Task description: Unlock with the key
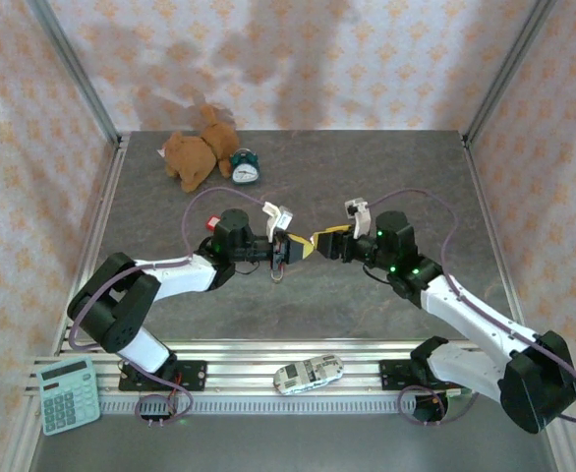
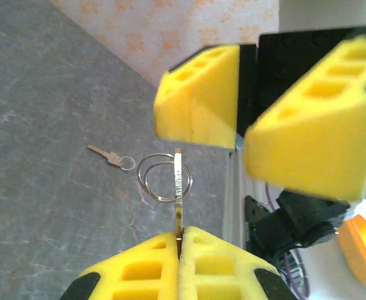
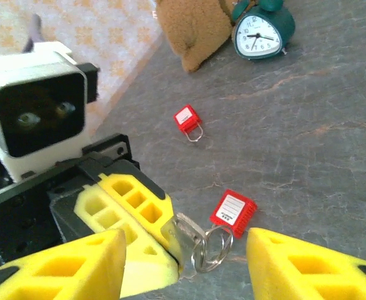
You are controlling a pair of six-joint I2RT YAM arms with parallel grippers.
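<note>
I am reading the top view from the left: a calculator (image 1: 67,393) is lying on the near rail, and a plush (image 1: 195,155) and a clock (image 1: 246,169) are sitting side by side at the far side of the table (image 1: 367,177). A red padlock (image 1: 209,222) is lying on the table just beside the left arm's wrist. The left gripper (image 1: 286,248) is hovering mid-table with its jaws clenched on the key (image 2: 180,178). The left wrist view is showing the blade sticking out from between the pads, a ring (image 2: 153,181) hanging at it and a second key (image 2: 111,157) lying to the ring's left. A toy car (image 1: 308,374) is resting on the rail between the bases. The right gripper (image 1: 325,243) is facing the left one with its jaws released, one finger standing on either side of the key. In the right wrist view a second padlock (image 3: 233,211) is lying on the table just behind the ring; I cannot tell whether they are touching.
</note>
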